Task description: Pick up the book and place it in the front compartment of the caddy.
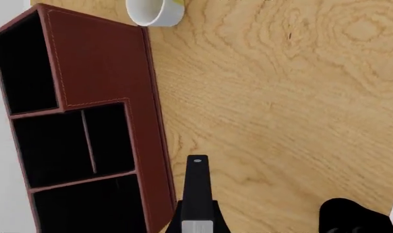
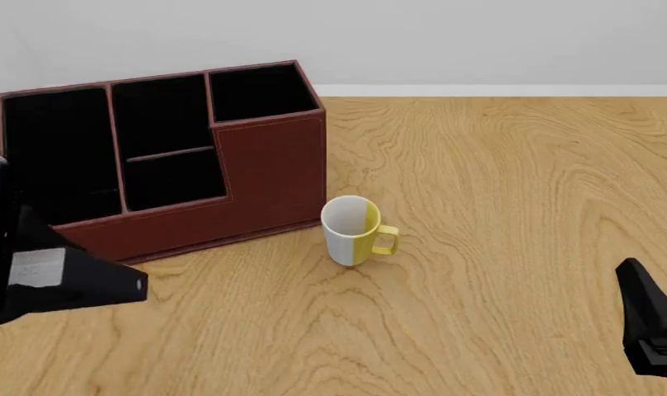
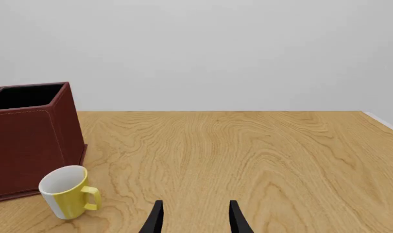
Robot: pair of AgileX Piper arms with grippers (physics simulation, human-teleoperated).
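Note:
The book [image 1: 196, 179] shows as a narrow black bar with a grey strip of page edge between the fingers of my left gripper [image 1: 197, 201], which is shut on it. In the front view, the left gripper [image 2: 86, 276] points right and the book [image 2: 122, 282] sticks out past its tips. It hovers low, on the near side of the left end of the caddy [image 2: 267, 177]. The caddy [image 1: 109, 63] is reddish-brown with black open compartments, and the book hangs over the table just beside its stepped front wall. My right gripper [image 3: 196, 204] is open and holds nothing, at the front right [image 2: 639, 285].
A white and yellow mug [image 2: 355, 231] stands just right of the caddy's front corner, also in the right wrist view [image 3: 66, 191] and the left wrist view [image 1: 156, 12]. A rounded black shape [image 1: 351, 218] sits in one corner of the left wrist view. The wooden table [image 2: 509, 190] reaches a white wall.

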